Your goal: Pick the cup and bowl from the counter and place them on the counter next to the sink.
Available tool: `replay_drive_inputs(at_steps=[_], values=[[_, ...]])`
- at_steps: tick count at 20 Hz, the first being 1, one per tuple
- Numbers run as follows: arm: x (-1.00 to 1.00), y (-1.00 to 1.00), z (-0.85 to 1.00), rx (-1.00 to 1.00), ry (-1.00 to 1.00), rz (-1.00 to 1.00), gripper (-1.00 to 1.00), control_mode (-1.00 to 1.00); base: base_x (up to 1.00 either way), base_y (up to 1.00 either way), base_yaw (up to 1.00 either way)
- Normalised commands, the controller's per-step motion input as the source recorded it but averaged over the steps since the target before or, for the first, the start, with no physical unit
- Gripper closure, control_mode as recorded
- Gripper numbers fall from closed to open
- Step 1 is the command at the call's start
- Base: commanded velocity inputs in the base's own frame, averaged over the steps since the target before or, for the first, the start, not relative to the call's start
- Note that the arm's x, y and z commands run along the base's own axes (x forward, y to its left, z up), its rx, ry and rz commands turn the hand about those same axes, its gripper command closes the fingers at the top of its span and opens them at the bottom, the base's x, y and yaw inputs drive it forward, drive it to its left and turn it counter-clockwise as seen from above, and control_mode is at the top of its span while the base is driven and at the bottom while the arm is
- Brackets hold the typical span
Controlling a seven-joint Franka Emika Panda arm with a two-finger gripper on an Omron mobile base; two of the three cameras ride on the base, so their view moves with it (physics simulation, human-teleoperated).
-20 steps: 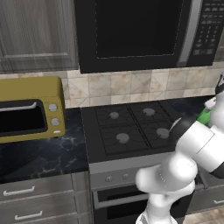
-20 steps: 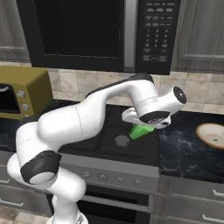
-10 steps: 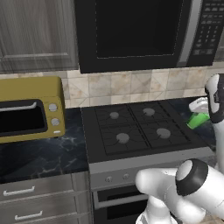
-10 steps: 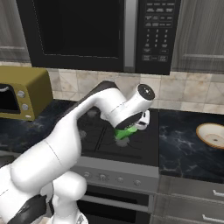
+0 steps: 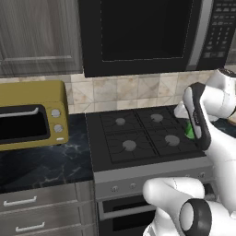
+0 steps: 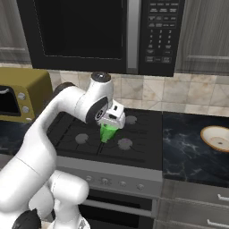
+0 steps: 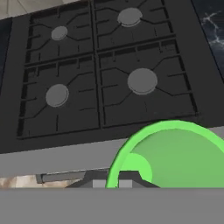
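While my gripper (image 6: 110,126) clamps the cup (image 6: 107,133) mid-frame above the stove (image 6: 134,134), the bowl (image 6: 217,138) waits at right edge.

Green cup aloft over the stove, bowl resting on the counter

The cup (image 6: 107,133) hangs mouth-up at centre frame above the burners; the cream, brown-rimmed bowl (image 6: 217,138) sits upright at the right edge on black marble counter (image 6: 188,154)

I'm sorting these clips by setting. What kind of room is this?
A rendered home kitchen, by the look of it: a black gas stove with four burners, a microwave mounted above it, and a yellow toaster oven on the black marble counter over wood cabinets.
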Motion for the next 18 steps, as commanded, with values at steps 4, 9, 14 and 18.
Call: replay_drive_inputs(at_steps=[4,9,14,18], values=[[-0.1,0.59,0.26,-0.09,0.29,-0.02,1.0,-1.0,0.0,0.0,0.0],[-0.06,0.36,-0.07,0.0,0.22,0.0,1.0,-1.0,0.0,0.0,0.0],[-0.02,0.34,-0.2,0.01,0.06,0.03,1.0,-1.0,0.0,0.0,0.0],[-0.04,0.14,-0.03,0.03,0.0,0.03,1.0,-1.0,0.0,0.0,0.0]])
